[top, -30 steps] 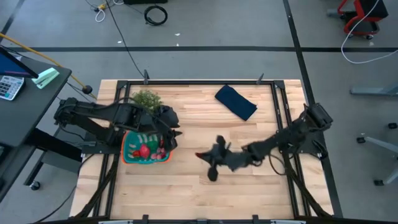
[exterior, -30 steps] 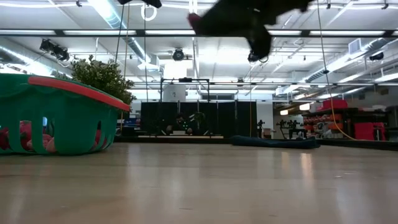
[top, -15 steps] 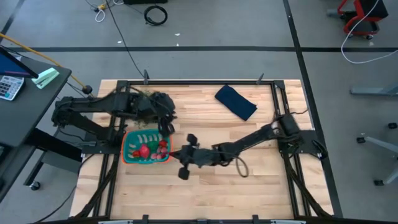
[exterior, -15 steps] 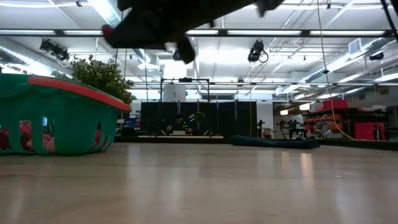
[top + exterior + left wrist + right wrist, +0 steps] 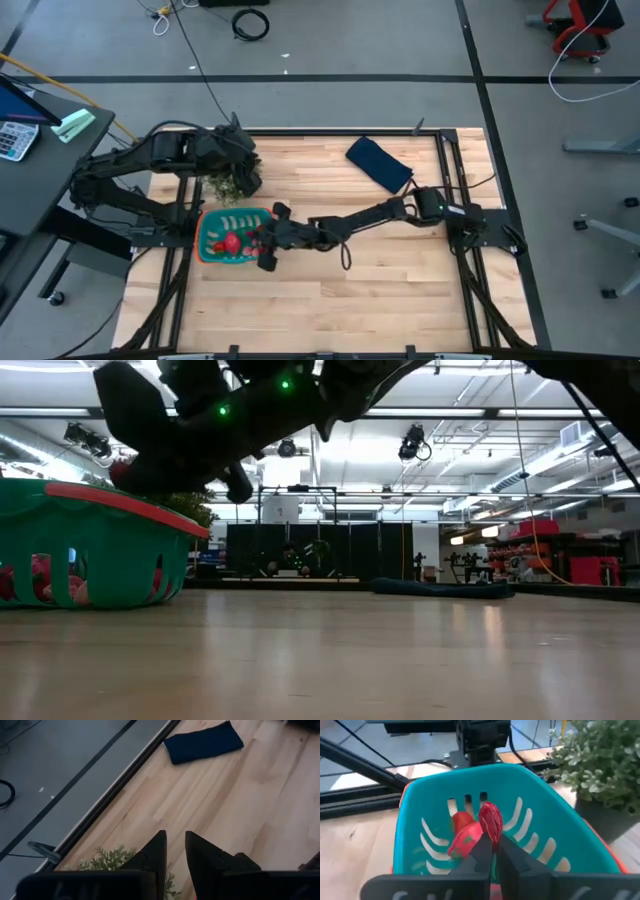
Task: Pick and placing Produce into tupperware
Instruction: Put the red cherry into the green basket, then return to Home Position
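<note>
The teal tupperware (image 5: 222, 228) with an orange edge stands at the table's left; it also shows in the right wrist view (image 5: 420, 805) and the low view (image 5: 90, 550). Several red and pink produce pieces (image 5: 462, 837) lie inside it. My right gripper (image 5: 492, 845), reaching across from the right, is over the tupperware (image 5: 262, 243), shut on a small red produce piece (image 5: 491, 821). My left gripper (image 5: 175, 845) is partly open and empty, over the bushy plant (image 5: 232, 178) at the far left. My right gripper pinches the small red produce piece by its near end (image 5: 491, 836) between its two fingertips; the rest of the piece sticks out beyond them. The fingers come from the table's right, slanting down. The piece is lifted clear, over the tupperware's inside.
The bushy plant (image 5: 590, 765) stands just beyond the tupperware's far side. A dark blue folded cloth (image 5: 380, 164) lies at the far right of the table's middle; it also shows in the left wrist view (image 5: 202, 742). Bare wood lies toward the near edge.
My right gripper has swept from the table's middle toward its left edge, carrying the red piece, and now hangs over the tupperware. My left gripper has drawn back from over the tupperware toward the far edge, to above the plant.
</note>
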